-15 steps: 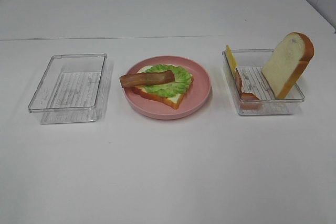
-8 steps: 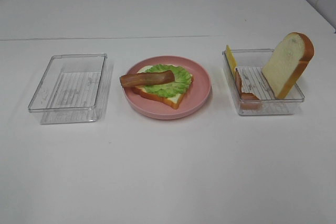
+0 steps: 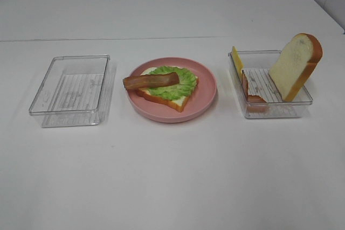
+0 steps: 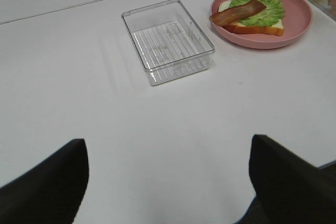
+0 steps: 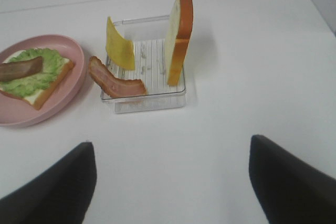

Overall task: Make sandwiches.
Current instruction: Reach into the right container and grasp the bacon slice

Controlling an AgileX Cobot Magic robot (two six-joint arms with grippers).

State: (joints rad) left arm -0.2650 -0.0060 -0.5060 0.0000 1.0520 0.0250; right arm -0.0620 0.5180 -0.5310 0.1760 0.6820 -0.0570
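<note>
Left claw (image 4: 168,144): my two dark fingers (image 4: 47,182) stand wide apart, gripping nothing, with the white table (image 4: 157,124) between them. It hangs above the table, well apart from everything else.

Right claw (image 5: 170,142): same state, fingers (image 5: 52,184) spread wide and gripping nothing, above the table, on the near side of the right-hand box.

Layout, exterior high view, left to right:
- Clear ribbed plastic box, left one (image 3: 81,57), rectangular, flat on the table.
- Round pink plate (image 3: 207,98), mid-table, between the two boxes and touching neither.
- Clear ribbed plastic box, right one (image 3: 272,112).

The sandwich, partly stacked, is on the plate:
- White toy bread slice with orange-brown crust (image 3: 177,102) lies flat at the bottom.
- Green ruffled lettuce leaf (image 3: 182,82) lies on it, covering most of the slice.
- Brown-red bacon strip (image 3: 151,81) lies across the lettuce. Its left end overhangs the bread.

Parts in the right box:
- Yellow cheese slice (image 3: 236,60) stands on edge at the left wall and rises above the rim.
- Second brown-red bacon strip (image 3: 251,95) curves along the near left corner. It rests on the box floor, one end raised against the left wall.
- Second white bread slice (image 3: 295,65) stands on its edge at the right side, tilted, most of it above the rim.
</note>
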